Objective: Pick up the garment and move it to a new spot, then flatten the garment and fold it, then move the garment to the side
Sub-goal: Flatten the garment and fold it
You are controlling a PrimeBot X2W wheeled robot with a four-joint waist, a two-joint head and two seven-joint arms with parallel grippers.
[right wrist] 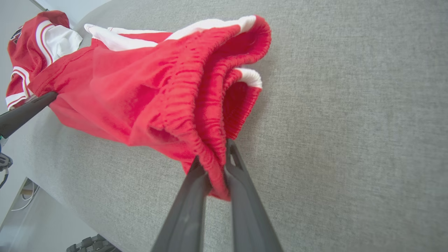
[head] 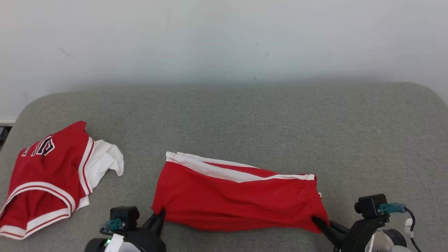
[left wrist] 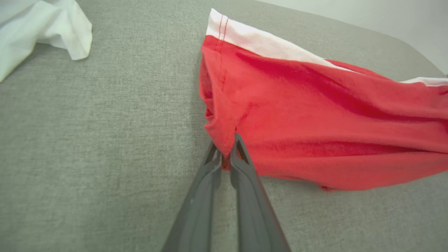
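Red white-striped cloth shorts (head: 238,199) stretched across grey fabric bench (head: 245,115) between left gripper (head: 161,211), pinched tight on hem corner, and right gripper (head: 315,219), clamped on waistband (gathered elastic).

Red jersey (head: 42,178) (white trim) lies on grey cushion (head: 245,119), left.
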